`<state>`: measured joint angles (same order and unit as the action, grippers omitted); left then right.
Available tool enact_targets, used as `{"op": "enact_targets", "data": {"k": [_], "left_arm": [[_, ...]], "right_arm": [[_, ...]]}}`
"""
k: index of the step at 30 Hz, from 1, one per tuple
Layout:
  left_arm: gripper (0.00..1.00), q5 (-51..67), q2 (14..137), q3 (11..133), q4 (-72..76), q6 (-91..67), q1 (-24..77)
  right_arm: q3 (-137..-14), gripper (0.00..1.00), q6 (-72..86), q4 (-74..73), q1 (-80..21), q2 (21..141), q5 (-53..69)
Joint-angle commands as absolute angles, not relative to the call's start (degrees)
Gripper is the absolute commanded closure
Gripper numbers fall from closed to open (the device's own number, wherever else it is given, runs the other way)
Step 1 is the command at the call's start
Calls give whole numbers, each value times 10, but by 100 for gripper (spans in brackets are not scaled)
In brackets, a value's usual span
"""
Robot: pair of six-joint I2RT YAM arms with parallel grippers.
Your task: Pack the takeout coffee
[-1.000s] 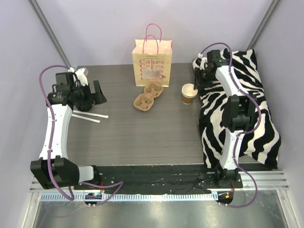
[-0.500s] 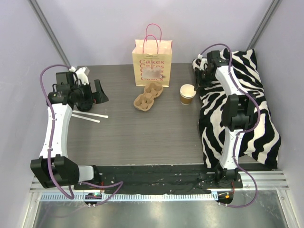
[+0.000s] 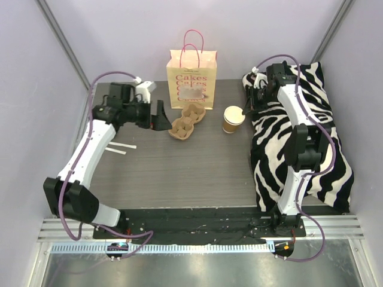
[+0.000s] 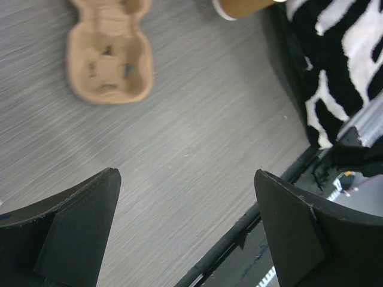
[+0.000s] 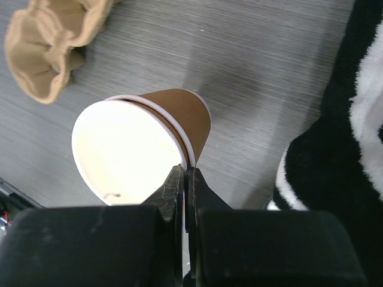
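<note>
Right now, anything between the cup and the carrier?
Nothing visible: only bare table between the coffee cup, rim pinched in the right gripper, and the cup carrier. The open left gripper is at the carrier's left side.

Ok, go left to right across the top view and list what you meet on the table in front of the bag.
white strips → left gripper, fingers open → cardboard cup carrier → coffee cup → zebra-striped cloth
</note>
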<state>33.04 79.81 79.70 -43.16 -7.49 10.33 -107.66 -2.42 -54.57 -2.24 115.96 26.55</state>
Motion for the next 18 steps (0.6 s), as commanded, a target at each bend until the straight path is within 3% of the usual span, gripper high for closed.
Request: {"op": "enact_targets", "data": {"k": [1,5,10,15,18], "left_arm": [[2,335,860,869,-376,-108,182],[8,362,926,914,-339,-169,241],[9,428,1005,916,-179,-314,291],[21,406,1082,967,-142,-359,343],[34,397,1123,989,-134,-386,353]], "right_arm": [[-1064,99,-21,-546,-22,1104,315],[-1024,99,-30,-546,-22,1085,323],[-981,99,-39,-545,-22,1064,324],[-960,99,-40,-545,-23,1049,327],[-953,99,-39,-546,-23,1040,330]]}}
